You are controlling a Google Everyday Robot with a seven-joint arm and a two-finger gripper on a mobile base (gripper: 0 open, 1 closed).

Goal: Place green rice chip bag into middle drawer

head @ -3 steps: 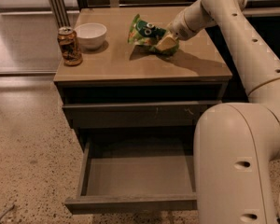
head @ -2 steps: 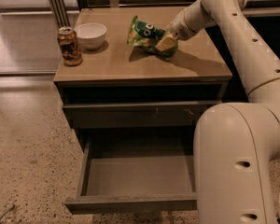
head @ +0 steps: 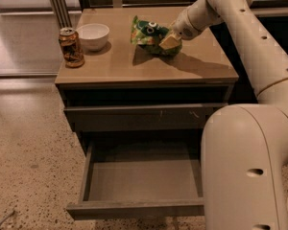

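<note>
Hardly anything has been shifted since the earlier frames: the green rice chip bag (head: 149, 32) and the gripper (head: 169, 42) are found in much the same spots on the cabinet top (head: 134, 68) as a second ago, and the can, the bowl and the drawers are unchanged. In the single camera view, the bag is seen on the rear middle of the tan top, crumpled, with its white cartoon eyes turned toward the camera. The gripper is pressed against the bag's right side, reached in from the right at the end of the white arm (head: 240, 28); it is closed on the bag. To the left of the bag, well apart from it, a white bowl (head: 92, 35) is set, and a brown-orange drink can (head: 71, 47) is stood upright just beside the bowl, near the left edge. Below the top, the upper drawer front (head: 144, 118) is shut and is marked with small pale scratches. Beneath it, the middle drawer (head: 144, 181) is pulled out toward the camera, its smooth grey floor laid bare between thin side walls. The drawer's right side is partly covered by the robot's large white body (head: 249, 166) in the foreground. A speckled floor (head: 24, 166) is seen to the left of the cabinet.
</note>
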